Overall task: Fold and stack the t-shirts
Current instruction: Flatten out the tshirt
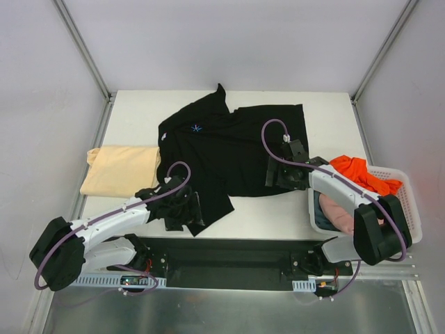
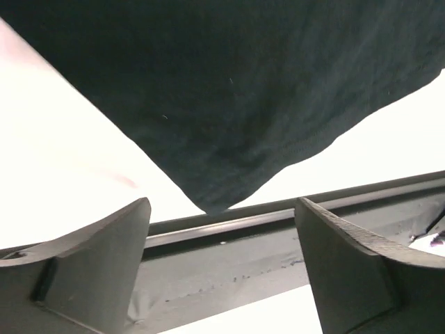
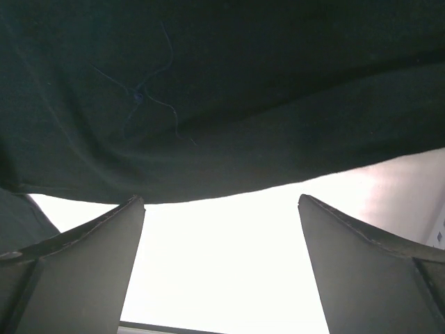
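Black short-sleeved cloth t-shirt (image 1: pixel 229 149) spread on white desk (image 1: pixel 323 111)
Left hand (image 2: pixel 222 209) and right hand (image 3: pixel 221 202), both released, at its near edges.

1. My white counter (image 1: pixel 292 209) fills the middle of the overhead view, bare along its upper edge and in the lower middle.
2. The black t-shirt (image 1: pixel 222 149) lies spread and rumpled across the centre, its blue chest mark facing up and one corner trailing toward the lower left.
3. The pale tan t-shirt (image 1: pixel 119 170) lies folded flat at the left, right up against the black one.
4. A white mesh basket (image 1: pixel 407 202) sits at the right edge; I cannot tell how much of it rests on the top.
5. A black rail (image 1: pixel 236 261) runs along the lower edge.
6. In both my wrist views, black cloth lies over bright counter.
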### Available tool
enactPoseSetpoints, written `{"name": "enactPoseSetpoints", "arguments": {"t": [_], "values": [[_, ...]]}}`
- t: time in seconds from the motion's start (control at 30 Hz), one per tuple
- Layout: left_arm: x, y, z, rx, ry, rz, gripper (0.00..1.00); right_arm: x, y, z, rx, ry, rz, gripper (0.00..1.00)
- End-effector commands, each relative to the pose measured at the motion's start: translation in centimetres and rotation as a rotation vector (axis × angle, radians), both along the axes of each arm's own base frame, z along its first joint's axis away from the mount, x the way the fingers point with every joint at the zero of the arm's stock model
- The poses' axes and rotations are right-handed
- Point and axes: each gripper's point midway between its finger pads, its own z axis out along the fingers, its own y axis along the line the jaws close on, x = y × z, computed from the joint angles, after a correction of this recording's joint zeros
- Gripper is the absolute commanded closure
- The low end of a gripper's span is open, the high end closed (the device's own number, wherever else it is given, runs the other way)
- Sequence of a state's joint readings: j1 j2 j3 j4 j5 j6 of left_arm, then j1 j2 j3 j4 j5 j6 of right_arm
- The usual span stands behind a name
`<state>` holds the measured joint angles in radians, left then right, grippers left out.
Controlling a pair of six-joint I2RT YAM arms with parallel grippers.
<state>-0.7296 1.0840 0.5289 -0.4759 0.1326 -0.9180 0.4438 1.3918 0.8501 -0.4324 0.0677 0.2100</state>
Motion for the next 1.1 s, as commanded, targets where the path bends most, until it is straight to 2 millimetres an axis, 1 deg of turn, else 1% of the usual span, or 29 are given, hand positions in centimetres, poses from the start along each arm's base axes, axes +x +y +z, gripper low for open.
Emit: {"name": "enactPoseSetpoints", "arguments": {"t": [0.0, 0.03, 0.1, 0.23, 0.3, 0.33, 0.37, 0.43, 0.47, 0.53, 0.57, 0.6, 0.63, 0.7, 0.77, 0.8, 0.83, 0.87, 0.9, 0.93, 0.97, 1.0, 1.03, 1.07], "values": [[-1.2, -1.3, -0.3, -0.055, 0.047, 0.045, 0.19, -0.2, -0.6, 0.3, -0.006, -0.017, -0.033, 0.03], [-1.3, -1.3, -0.5, -0.05, 0.057, 0.048, 0.23, -0.2, -0.7, 0.3, -0.008, -0.018, -0.036, 0.03], [-1.6, -1.1, -1.3, -0.015, 0.071, 0.056, 0.24, -0.3, -0.7, 0.2, -0.012, -0.023, -0.034, 0.03], [-0.6, -0.6, -2.6, 0.075, 0.059, 0.08, 0.36, -0.4, -0.8, -0.1, -0.011, -0.017, -0.034, 0.03], [-0.2, -1.2, -2.4, 0.078, 0.061, 0.074, 0.44, -0.5, -0.8, -0.1, -0.01, -0.017, -0.033, 0.03], [-0.2, -1.1, -2.9, 0.099, 0.076, 0.073, 0.48, -0.7, -0.9, -0.3, -0.014, -0.014, -0.035, 0.03], [-0.1, -1.3, -2.9, 0.102, 0.075, 0.068, 0.53, -0.7, -1.0, -0.3, -0.019, -0.014, -0.035, 0.03], [-0.2, -1.2, -3.4, 0.127, 0.091, 0.063, 0.62, -0.7, -1.3, -0.4, -0.028, -0.017, -0.04, 0.03], [-0.1, -1.2, -3.6, 0.138, 0.09, 0.066, 0.68, -0.8, -1.4, -0.5, -0.034, -0.018, -0.043, 0.03], [-0.1, -1.0, -3.9, 0.155, 0.096, 0.071, 0.76, -0.9, -1.3, -0.5, -0.029, -0.014, -0.038, 0.03], [0.2, -1.3, -3.7, 0.152, 0.091, 0.07, 0.8, -0.9, -1.4, -0.6, -0.032, -0.012, -0.037, 0.03], [0.3, -1.5, -3.6, 0.148, 0.087, 0.057, 0.96, -0.9, -1.4, -0.6, -0.033, -0.012, -0.036, 0.03], [0.5, -1.8, -3.3, 0.14, 0.082, 0.052, 1.0, -0.9, -1.5, -0.6, -0.037, -0.014, -0.04, 0.03], [0.8, -1.9, -3.0, 0.139, 0.06, 0.037, 1.0, -0.9, -1.5, -0.6, -0.037, -0.014, -0.039, 0.03], [1.8, -2.1, -1.8, 0.126, -0.005, 0.017, 1.0, -0.9, -1.5, -0.5, -0.029, -0.015, -0.038, 0.03], [2.6, -1.1, -1.3, 0.173, -0.052, 0.028, 1.0, -0.8, -1.4, -0.2, -0.023, -0.024, -0.039, 0.03], [4.2, -1.5, 1.0, 0.159, -0.131, 0.04, 1.0, -0.8, -1.3, 0.0, -0.017, -0.029, -0.034, 0.03], [5.3, -0.9, 2.2, 0.179, -0.185, 0.041, 1.0, -0.8, -1.3, 0.1, -0.014, -0.034, -0.033, 0.03], [7.0, 0.3, 3.5, 0.228, -0.265, 0.081, 1.0, -0.7, -1.2, 0.6, -0.004, -0.048, -0.029, 0.03], [8.0, 0.9, 6.1, 0.226, -0.324, 0.108, 1.0, -0.7, -1.2, 0.7, 0.0, -0.052, -0.024, 0.03], [9.2, 2.1, 7.4, 0.246, -0.369, 0.139, 1.0, -0.7, -1.2, 0.9, 0.0, -0.059, -0.021, 0.03], [10.4, 3.7, 9.2, 0.265, -0.436, 0.198, 1.0, -0.7, -1.3, 1.1, 0.001, -0.067, -0.022, 0.03], [11.1, 4.7, 10.9, 0.265, -0.47, 0.241, 1.0, -0.7, -1.3, 1.3, 0.001, -0.072, -0.022, 0.03], [12.3, 7.0, 12.0, 0.283, -0.497, 0.326, 1.0, -0.8, -1.4, 1.4, 0.0, -0.073, -0.027, 0.03]]}}
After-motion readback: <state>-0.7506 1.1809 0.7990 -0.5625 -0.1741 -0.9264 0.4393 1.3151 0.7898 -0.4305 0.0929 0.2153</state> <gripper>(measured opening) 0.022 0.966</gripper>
